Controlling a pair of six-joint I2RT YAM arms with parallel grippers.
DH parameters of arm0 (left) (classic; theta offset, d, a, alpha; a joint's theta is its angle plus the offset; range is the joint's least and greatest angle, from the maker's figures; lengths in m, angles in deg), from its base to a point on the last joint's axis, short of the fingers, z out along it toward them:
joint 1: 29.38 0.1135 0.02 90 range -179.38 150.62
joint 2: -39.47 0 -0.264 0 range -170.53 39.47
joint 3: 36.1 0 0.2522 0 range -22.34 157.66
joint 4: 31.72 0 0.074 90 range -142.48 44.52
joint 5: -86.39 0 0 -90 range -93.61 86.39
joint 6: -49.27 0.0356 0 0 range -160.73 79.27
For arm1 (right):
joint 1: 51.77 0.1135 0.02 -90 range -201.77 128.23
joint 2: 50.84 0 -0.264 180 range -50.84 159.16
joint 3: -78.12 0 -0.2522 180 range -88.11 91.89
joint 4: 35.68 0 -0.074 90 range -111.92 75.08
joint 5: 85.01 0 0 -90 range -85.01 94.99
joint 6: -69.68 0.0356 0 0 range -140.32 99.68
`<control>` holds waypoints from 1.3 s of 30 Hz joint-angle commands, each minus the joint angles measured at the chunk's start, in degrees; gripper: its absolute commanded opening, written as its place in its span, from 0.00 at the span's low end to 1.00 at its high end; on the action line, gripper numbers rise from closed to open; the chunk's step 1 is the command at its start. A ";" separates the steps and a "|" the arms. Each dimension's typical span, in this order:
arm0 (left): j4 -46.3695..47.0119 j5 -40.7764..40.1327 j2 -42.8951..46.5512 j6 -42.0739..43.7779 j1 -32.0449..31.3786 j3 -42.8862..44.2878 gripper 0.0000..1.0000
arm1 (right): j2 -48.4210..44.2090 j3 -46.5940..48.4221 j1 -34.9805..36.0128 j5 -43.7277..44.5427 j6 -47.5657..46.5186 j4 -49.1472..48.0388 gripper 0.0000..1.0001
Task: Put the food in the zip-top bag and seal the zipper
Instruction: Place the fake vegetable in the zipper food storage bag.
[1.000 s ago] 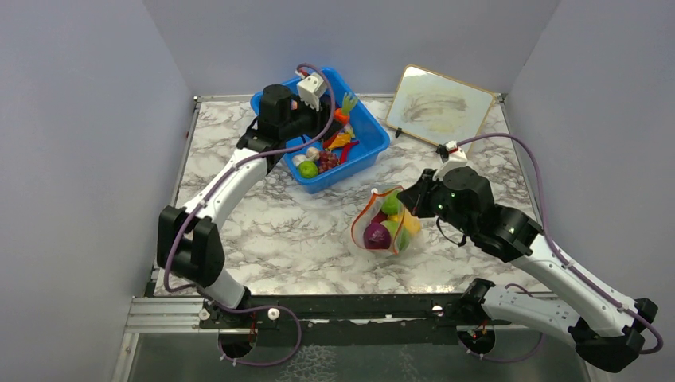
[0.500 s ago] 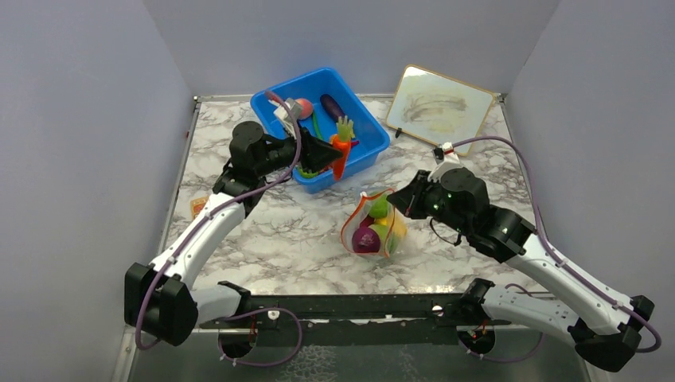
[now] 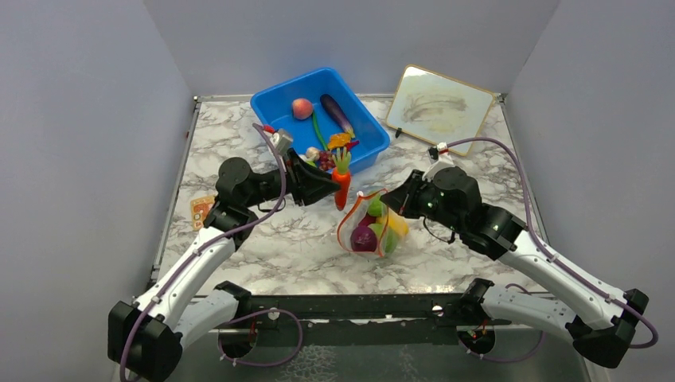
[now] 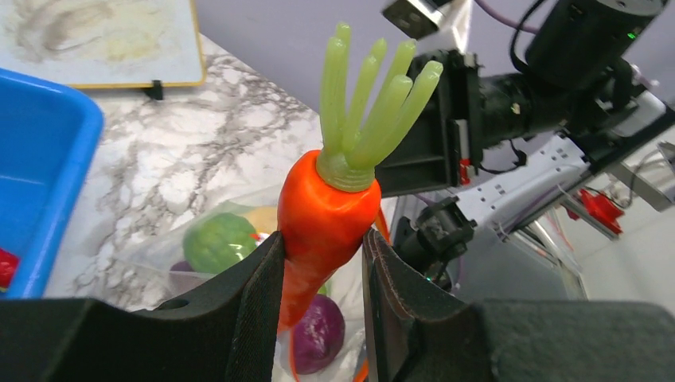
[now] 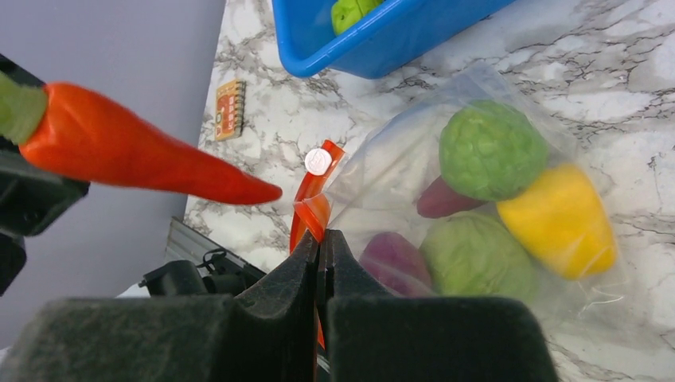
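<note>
Noted left hand [image 3: 322, 185] part-open, fingers [image 4: 255, 278] clamped on both sides of carrot [image 3: 342, 183]. Carrot held off the counter [image 3: 263, 239], tip down and green top up, between bin [image 3: 278, 99] and bag [image 3: 370, 227], just left of the bag's mouth.

Found right hand [image 3: 396, 204] fully closed, pinching zipper [image 5: 312, 208] at the bag's mouth edge, that edge lifted. Mouth stood open toward the carrot.

Bag sat near counter middle, slightly right. Counted inside: two cabbages [image 5: 492, 150], a pepper [image 5: 567, 219], purple pieces [image 5: 396, 259].

Logged bin at the far edge, left of middle, with peach [image 3: 302, 108], eggplant [image 3: 337, 114] and other small pieces. Saw board [image 3: 438, 99] propped at the far right corner, small card [image 3: 200, 208] by the left edge.
</note>
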 commanded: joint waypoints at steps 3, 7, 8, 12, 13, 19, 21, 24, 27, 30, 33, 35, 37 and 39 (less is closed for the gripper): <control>10.59 4.29 3.98 3.06 -7.53 -2.82 0.29 | -0.32 -0.09 0.00 -1.78 4.65 -5.79 0.01; 10.99 4.28 3.97 11.01 -13.47 -3.58 0.29 | -0.36 0.50 0.00 -2.00 4.98 -6.40 0.01; 11.16 4.30 3.73 12.60 -14.23 -3.85 0.29 | -0.32 0.66 0.00 -2.14 4.97 -6.26 0.01; 11.45 3.62 2.56 19.72 -15.55 -5.50 0.28 | -0.95 0.41 0.00 -2.73 5.13 -6.11 0.01; 11.57 3.40 2.11 21.80 -15.66 -5.95 0.28 | -1.21 0.30 0.00 -2.74 5.15 -6.03 0.01; 13.34 4.18 -1.62 29.79 -16.27 -8.26 0.25 | -3.07 -0.46 0.00 -3.18 5.32 -6.29 0.01; 14.88 4.60 -3.27 30.35 -17.28 -8.58 0.27 | -3.31 -0.87 0.00 -3.36 5.42 -6.64 0.01; 15.60 4.50 -5.39 32.01 -18.59 -8.39 0.28 | -3.32 -0.90 0.00 -4.02 5.26 -7.13 0.01; 15.97 4.11 -6.11 33.80 -19.70 -8.31 0.28 | -3.11 -0.29 0.00 -4.68 4.84 -6.94 0.01; 16.68 2.58 -6.25 35.52 -20.64 -9.17 0.28 | -3.51 -0.12 0.00 -4.63 4.67 -6.88 0.01; 18.06 2.00 -6.55 35.95 -21.14 -10.02 0.27 | -3.95 -0.16 0.00 -4.56 4.62 -6.70 0.01; 19.51 1.34 -6.52 35.92 -21.74 -10.57 0.27 | -4.16 -0.24 0.00 -4.66 4.69 -6.70 0.01; 21.16 0.17 -6.36 36.32 -22.12 -11.27 0.27 | -4.17 -0.40 -0.03 -4.88 4.80 -6.83 0.01; 21.91 -1.56 -6.55 37.13 -22.21 -11.88 0.27 | -4.18 -0.43 -0.01 -5.25 4.83 -7.00 0.01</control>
